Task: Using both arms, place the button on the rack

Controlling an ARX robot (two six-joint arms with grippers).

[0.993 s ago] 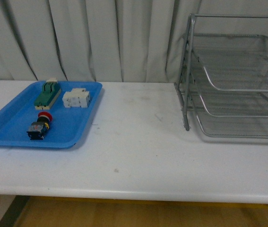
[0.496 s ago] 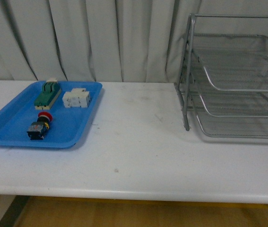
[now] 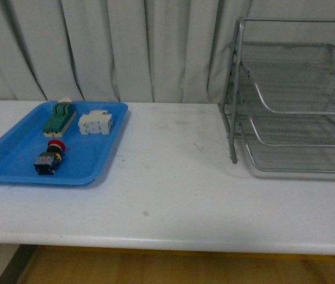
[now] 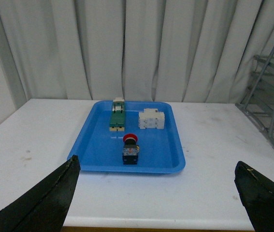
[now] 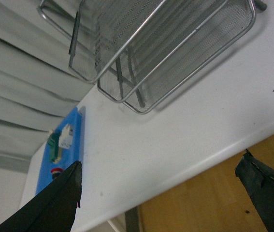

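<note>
The button (image 3: 50, 157), with a red cap and black-blue body, lies in the blue tray (image 3: 13, 168) at the table's left. It also shows in the left wrist view (image 4: 130, 149), and only its red cap shows in the right wrist view (image 5: 56, 171). The silver wire rack (image 3: 297, 94) stands at the table's right and also shows in the right wrist view (image 5: 146, 43). My left gripper (image 4: 158, 193) is open and empty, back from the tray near the table's front edge. My right gripper (image 5: 158, 188) is open and empty, over the table's front edge, apart from the rack. Neither arm shows in the front view.
A green-and-cream switch (image 3: 59, 117) and a white terminal block (image 3: 95, 123) lie at the back of the tray. The white table (image 3: 173, 195) runs between tray and rack. Curtains (image 3: 126, 47) hang behind. The rack's leg (image 4: 267, 92) shows in the left wrist view.
</note>
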